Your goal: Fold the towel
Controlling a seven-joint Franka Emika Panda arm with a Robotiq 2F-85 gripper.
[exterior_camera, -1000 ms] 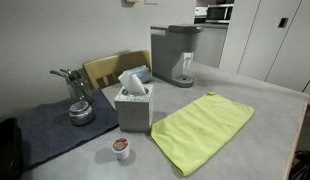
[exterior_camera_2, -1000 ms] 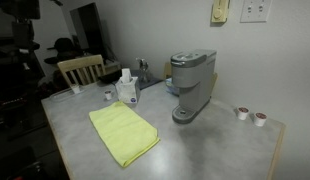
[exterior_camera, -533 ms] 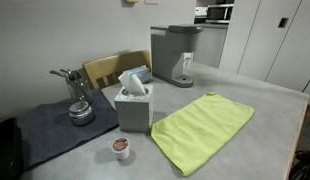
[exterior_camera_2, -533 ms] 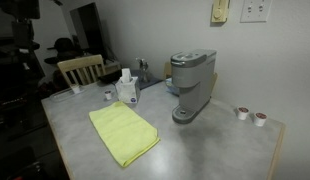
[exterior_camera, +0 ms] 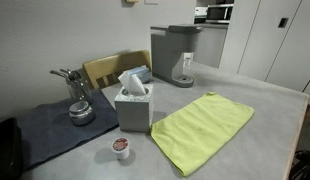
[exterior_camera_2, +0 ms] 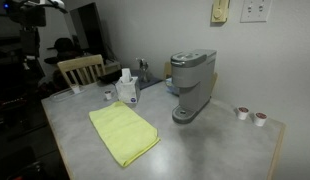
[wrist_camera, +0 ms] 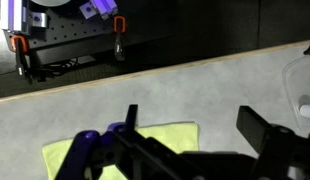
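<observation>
The towel (exterior_camera: pixel 203 128) is a bright yellow-green cloth lying flat and unfolded on the grey table (exterior_camera: pixel 265 110), next to the tissue box. It shows in both exterior views (exterior_camera_2: pixel 122 132). In the wrist view one corner of it (wrist_camera: pixel 165 136) lies below my gripper (wrist_camera: pixel 195 125). The gripper's two dark fingers are spread apart and empty, high above the table. In an exterior view only part of the arm (exterior_camera_2: pixel 37 12) shows at the top left, far from the towel.
A tissue box (exterior_camera: pixel 133 105) stands beside the towel. A grey coffee machine (exterior_camera: pixel 175 55) stands behind it. A dark grey-blue mat (exterior_camera: pixel 50 130) holds a metal pot (exterior_camera: pixel 80 108). A coffee pod (exterior_camera: pixel 120 146) is near the front; two more pods (exterior_camera_2: pixel 242 113) lie by the machine. A wooden chair (exterior_camera_2: pixel 75 68) stands at the table's edge.
The arm at the top left of an exterior view has shifted slightly. The towel and other objects have not moved.
</observation>
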